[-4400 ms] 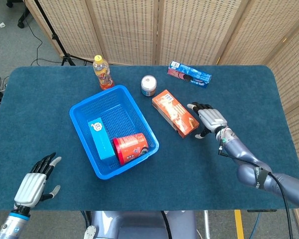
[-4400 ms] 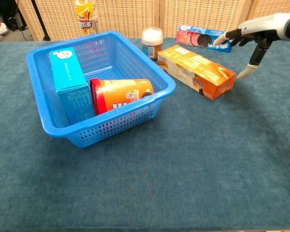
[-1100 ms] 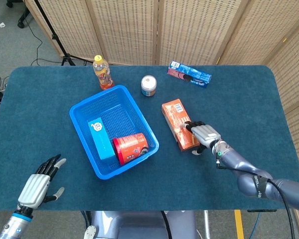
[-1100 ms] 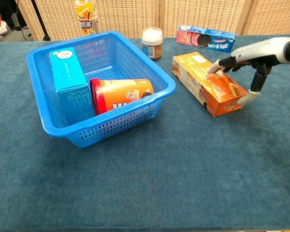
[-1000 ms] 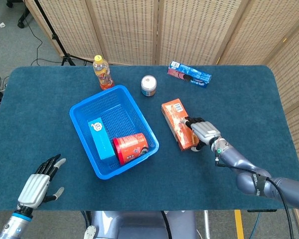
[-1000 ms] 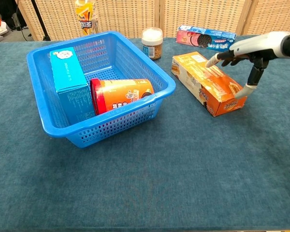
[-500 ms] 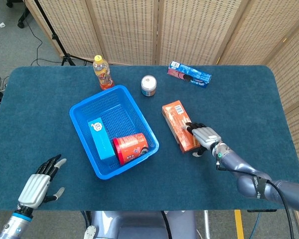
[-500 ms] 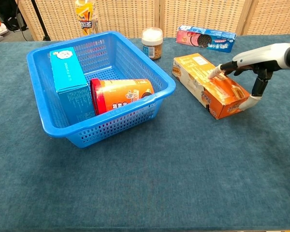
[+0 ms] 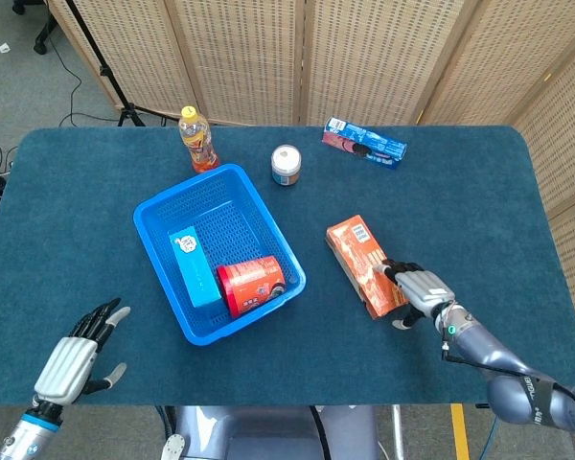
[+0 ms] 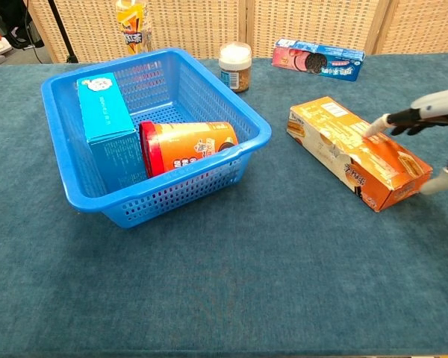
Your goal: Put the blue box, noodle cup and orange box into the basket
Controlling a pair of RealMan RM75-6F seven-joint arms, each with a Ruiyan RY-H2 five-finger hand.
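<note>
The orange box (image 9: pixel 366 264) lies flat on the blue-covered worktop (image 9: pixel 479 201), to the right of the basket (image 9: pixel 238 184) and well apart from it, its long axis running diagonally; the right hand (image 9: pixel 419 289) grasps it at its near right end, fingers (image 10: pixel 378 124) laid over the top face and the thumb against the end face, as the chest view shows; the box rests on the cloth, so far as either view tells. The blue basket sits left of centre on the worktop; inside it the blue box (image 9: pixel 193 264) stands on its long edge along the left wall, and the noodle cup (image 9: pixel 252 284) lies on its side at the near corner, touching the blue box or just beside it; I cannot tell which. The left hand (image 9: pixel 73 361) is released, its fingers spread, low at the near left edge of the worktop, holding nothing and well apart from the basket; only the head view shows it. Behind the basket a drink bottle (image 9: pixel 198 140) with a yellow cap stands upright near its far left corner; a small jar (image 9: pixel 286 164) with a pale lid stands just beyond its far right corner; further right, near the far edge, a blue cookie packet (image 9: pixel 364 142) lies flat; wicker screens (image 9: pixel 268 48) stand behind the worktop.
</note>
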